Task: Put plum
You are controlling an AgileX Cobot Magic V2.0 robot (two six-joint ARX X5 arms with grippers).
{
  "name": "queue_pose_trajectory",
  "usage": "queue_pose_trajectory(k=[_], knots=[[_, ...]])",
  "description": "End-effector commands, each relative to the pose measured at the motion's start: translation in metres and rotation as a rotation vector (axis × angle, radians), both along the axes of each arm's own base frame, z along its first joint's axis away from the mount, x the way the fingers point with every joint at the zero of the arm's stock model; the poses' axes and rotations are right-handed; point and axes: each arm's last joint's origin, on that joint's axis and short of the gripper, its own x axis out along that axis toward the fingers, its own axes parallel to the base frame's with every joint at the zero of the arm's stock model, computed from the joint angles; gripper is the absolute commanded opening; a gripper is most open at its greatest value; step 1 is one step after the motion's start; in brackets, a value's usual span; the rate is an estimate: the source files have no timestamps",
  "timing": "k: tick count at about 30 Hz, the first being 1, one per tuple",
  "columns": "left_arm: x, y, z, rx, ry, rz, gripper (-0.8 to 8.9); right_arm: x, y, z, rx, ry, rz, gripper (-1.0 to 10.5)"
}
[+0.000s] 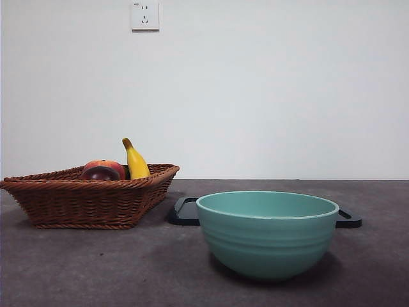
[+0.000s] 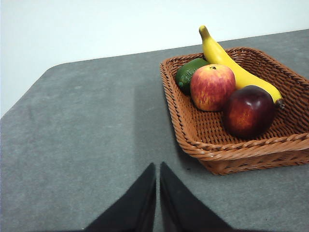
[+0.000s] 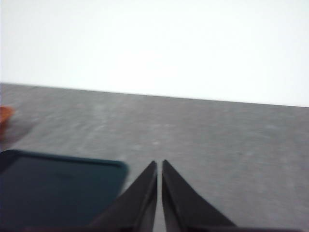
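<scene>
Main risk: the plum (image 2: 248, 111) sits in the wicker basket (image 2: 227, 154) packed against the red-orange fruit (image 2: 212, 87) and the banana (image 2: 236, 70), so jaws coming down could wedge onto a neighbour or nudge the smooth, round plum so it rolls out of the pinch. The basket wall beside it could also catch a jaw. The left gripper (image 2: 157, 166) hangs over bare table (image 2: 87, 145) near the basket, jaws closed on nothing; the right gripper (image 3: 159, 164) is also closed and empty, near a dark tray (image 3: 53, 188). The plum itself is dark maroon, glossy, about peach-sized. Likely destination is the teal bowl (image 1: 267, 230); unclear from the task.
</scene>
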Motion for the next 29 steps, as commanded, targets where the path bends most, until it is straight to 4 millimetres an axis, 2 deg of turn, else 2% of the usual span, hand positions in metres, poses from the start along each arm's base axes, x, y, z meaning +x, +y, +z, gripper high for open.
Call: queue_pose_trajectory(k=[1, 11, 17, 25, 29], knots=[[0.001, 0.0, -0.008, -0.001, 0.026, 0.006, 0.12, -0.004, -0.004, -0.013, -0.014, -0.041, -0.045, 0.1], [0.001, 0.0, -0.008, -0.001, 0.026, 0.006, 0.12, -0.008, -0.007, -0.053, -0.014, -0.049, -0.089, 0.1], [0.001, 0.0, -0.008, -0.002, 0.026, 0.006, 0.12, -0.009, -0.007, -0.065, -0.006, -0.041, -0.088, 0.1], [0.001, 0.0, -0.008, -0.001, 0.026, 0.006, 0.12, -0.01, -0.007, -0.08, 0.008, 0.115, -0.081, 0.1], [0.001, 0.0, -0.008, -0.001, 0.026, 0.006, 0.12, -0.01, -0.007, -0.08, 0.014, 0.117, -0.079, 0.1]])
